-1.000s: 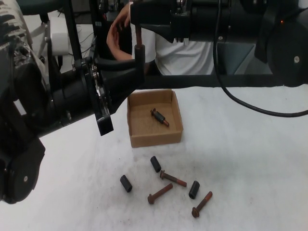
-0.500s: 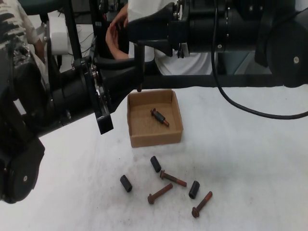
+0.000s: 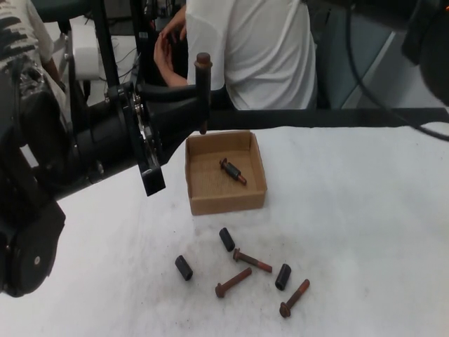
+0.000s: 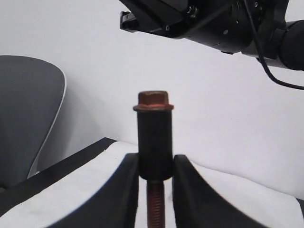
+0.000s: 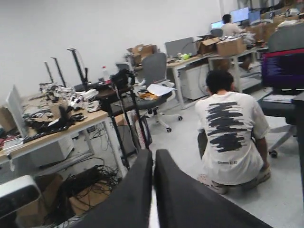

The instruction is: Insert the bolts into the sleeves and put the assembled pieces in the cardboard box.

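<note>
My left claw is clamped on a sleeve, held upright. My left wrist view shows the bolt seated in it, head on the sleeve's rim and thread sticking out below between my fingers, with my right arm overhead. The high view puts this raised pair in line with the far left corner of the box. The box stands near the far edge of the bench, with one assembled piece inside. Three loose sleeves and three loose bolts lie nearer, apart from the box. My right claw, fingers pressed together on nothing, faces the room.
</note>
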Robot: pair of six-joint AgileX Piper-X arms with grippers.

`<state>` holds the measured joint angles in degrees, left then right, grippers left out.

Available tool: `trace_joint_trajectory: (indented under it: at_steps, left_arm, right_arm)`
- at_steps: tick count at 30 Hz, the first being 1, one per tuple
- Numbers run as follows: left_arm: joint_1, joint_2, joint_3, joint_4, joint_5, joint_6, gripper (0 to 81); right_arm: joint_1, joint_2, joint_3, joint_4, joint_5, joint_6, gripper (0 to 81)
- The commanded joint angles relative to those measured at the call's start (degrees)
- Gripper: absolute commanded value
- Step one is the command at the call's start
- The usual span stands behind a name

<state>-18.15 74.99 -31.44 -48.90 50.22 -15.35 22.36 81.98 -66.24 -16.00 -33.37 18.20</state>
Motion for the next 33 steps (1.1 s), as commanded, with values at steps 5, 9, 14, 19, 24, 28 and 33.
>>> trace_joint_trajectory:
  at_steps: [5, 9, 14, 19, 24, 28, 33]
  left_arm:
    - [-0.2, 0.6, -2.3, 15.9, -9.8, 12.7, 0.2]
    - [-0.2, 6.3, -7.3, 22.9, -11.9, 16.3, 0.2]
    - [-0.2, 16.9, -16.0, 24.1, -12.0, 14.9, 0.2]
    - [-0.2, 27.3, -25.3, 29.2, -13.0, 15.0, 0.2]
    - [-0.2, 33.9, -31.6, 38.0, -13.0, 15.4, 0.2]
    - [-0.2, 36.4, -32.1, 40.3, -16.6, 17.0, 0.2]
    - [-0.2, 38.3, -32.1, 44.8, -22.0, 16.3, 0.2]
  right_arm:
    - [-0.5, -0.3, -0.3, 3.3, -5.7, 1.6, 0.8]
    - [1.5, -0.6, -0.3, 5.2, -7.4, 1.4, 0.8]
    - [3.9, -2.4, -0.3, 10.9, -7.3, -2.0, 0.8]
    - [3.8, -5.5, -0.3, 15.0, -7.7, -4.0, 0.8]
    - [3.8, -9.2, -0.3, 18.8, -7.7, -8.8, 0.8]
    - [3.8, -11.1, -0.3, 21.2, -7.4, -10.9, 0.8]
    - [3.8, -12.3, -0.3, 21.4, -7.4, -11.0, 0.8]
